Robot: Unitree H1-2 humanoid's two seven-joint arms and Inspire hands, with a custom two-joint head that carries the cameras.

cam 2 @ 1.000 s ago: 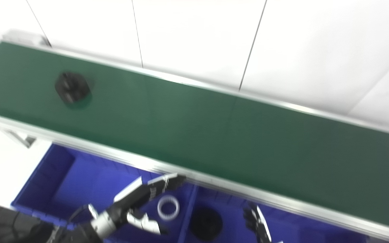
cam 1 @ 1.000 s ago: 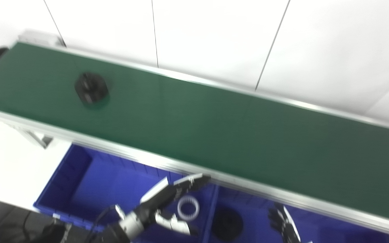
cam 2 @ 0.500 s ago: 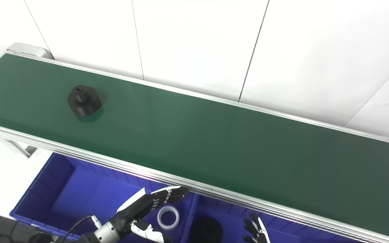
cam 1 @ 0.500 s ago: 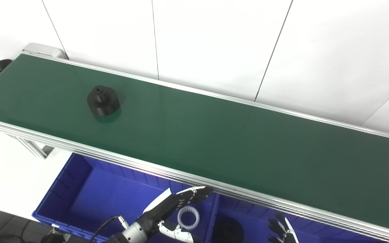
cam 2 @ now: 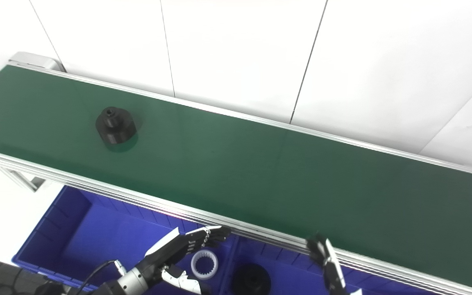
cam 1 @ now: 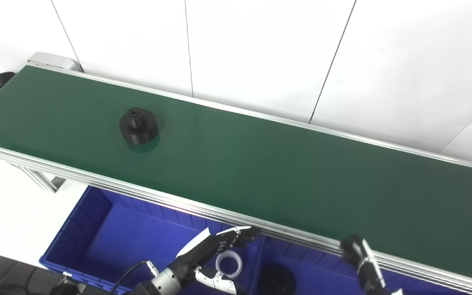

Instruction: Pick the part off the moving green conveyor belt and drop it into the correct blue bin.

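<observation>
Left hand [cam 1: 209, 252] fingers spread, empty, over the left blue bin [cam 1: 96, 229] near a white ring [cam 1: 228, 262]. Right hand [cam 1: 363, 264] fingers apart, empty, at the conveyor belt [cam 1: 260, 164] edge. Black part [cam 1: 139, 125] rides the belt, far left.

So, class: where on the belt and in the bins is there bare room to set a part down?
Belt: bare everywhere right of the black part. Left bin: floor bare left of the white ring, where the left hand crowds. Right bin: a black part sits at its left.
</observation>
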